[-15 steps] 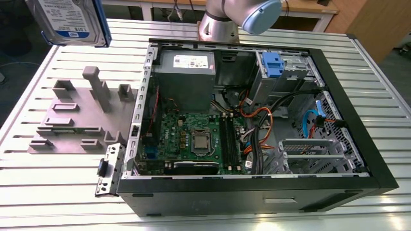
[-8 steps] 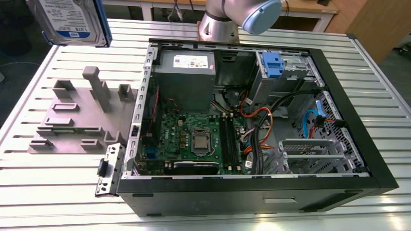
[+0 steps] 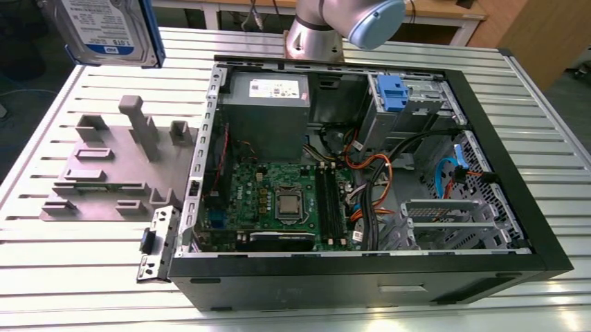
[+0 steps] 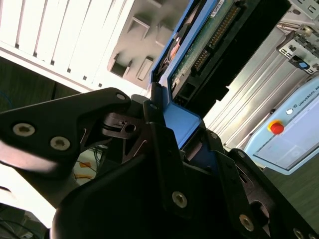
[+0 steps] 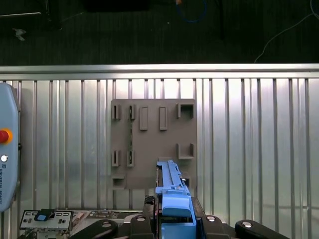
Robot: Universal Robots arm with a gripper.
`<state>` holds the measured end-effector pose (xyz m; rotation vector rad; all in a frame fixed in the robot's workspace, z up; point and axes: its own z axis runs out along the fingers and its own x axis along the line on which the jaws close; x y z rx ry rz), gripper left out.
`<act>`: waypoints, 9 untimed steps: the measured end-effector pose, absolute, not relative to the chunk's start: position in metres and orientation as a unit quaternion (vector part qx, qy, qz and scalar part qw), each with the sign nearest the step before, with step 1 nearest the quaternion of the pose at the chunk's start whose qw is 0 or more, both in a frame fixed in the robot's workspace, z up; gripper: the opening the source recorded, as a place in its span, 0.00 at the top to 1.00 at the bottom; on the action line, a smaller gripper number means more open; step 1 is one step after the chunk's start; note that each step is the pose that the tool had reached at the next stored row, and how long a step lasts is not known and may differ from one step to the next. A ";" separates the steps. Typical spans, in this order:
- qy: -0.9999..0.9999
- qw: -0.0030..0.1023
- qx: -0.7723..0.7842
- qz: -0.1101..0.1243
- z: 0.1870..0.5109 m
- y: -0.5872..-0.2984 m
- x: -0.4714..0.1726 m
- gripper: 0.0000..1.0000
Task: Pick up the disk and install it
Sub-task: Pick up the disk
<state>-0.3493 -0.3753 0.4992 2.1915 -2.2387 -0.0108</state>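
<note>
Disk [image 3: 109,31] gripped in claw [image 5: 174,219], high above grey fixture [image 3: 111,166] beside computer case [image 3: 369,280].

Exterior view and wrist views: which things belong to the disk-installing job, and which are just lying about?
Job: disk, gripped in the hand; open computer case, likely its destination.
Lying about: grey fixture plate; pale-blue pendant with a red button.

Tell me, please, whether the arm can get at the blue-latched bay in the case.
Probably yes: the case lies open, nothing covers the bay, and the cables sit clear of it. The gripper holds the disk.
</note>
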 end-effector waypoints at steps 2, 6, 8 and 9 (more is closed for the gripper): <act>-0.715 0.004 0.700 -0.003 0.499 -0.375 -0.347 0.64; -0.715 0.004 0.700 -0.003 0.499 -0.375 -0.343 0.64; -0.715 0.004 0.700 -0.003 0.499 -0.375 -0.340 0.64; -0.715 0.004 0.700 -0.003 0.499 -0.375 -0.339 0.64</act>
